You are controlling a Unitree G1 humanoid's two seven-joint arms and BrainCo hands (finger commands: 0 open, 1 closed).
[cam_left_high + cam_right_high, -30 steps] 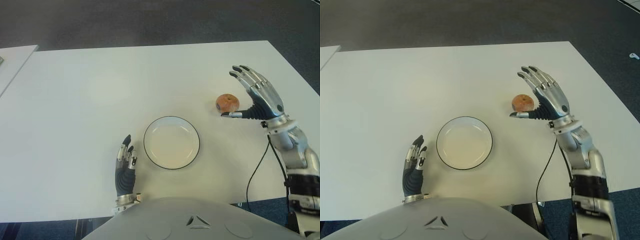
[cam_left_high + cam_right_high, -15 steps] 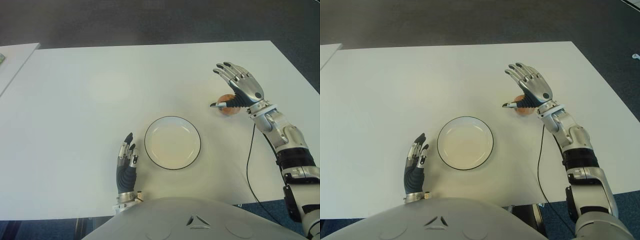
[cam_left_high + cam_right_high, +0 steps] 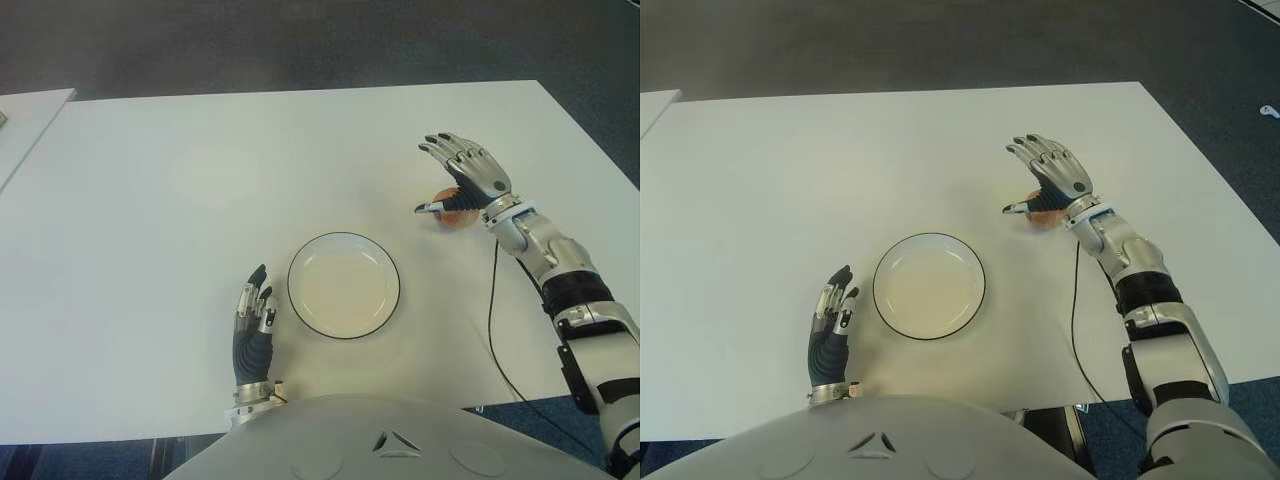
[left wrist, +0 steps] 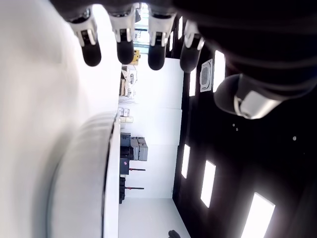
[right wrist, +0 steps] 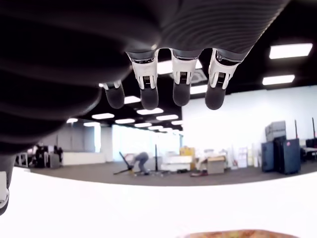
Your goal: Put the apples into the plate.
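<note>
One reddish apple (image 3: 453, 215) lies on the white table (image 3: 180, 200), right of the plate and mostly hidden by my right hand. That right hand (image 3: 455, 175) hovers palm down over the apple with fingers spread and the thumb at the apple's left side, closed on nothing. In the right wrist view the fingers (image 5: 173, 84) stretch straight out, and only the apple's top (image 5: 237, 234) shows. The white plate (image 3: 343, 285) with a dark rim sits empty near the front middle. My left hand (image 3: 252, 320) shows just left of the plate, fingers straight.
A black cable (image 3: 492, 320) hangs from my right forearm over the table's front right edge. Another white table (image 3: 30, 110) stands at the far left. Dark floor lies beyond the table's far and right edges.
My right hand has swung left and lowered from beside the apple to over it, now covering most of it. The left hand, apple and plate have stayed put.
</note>
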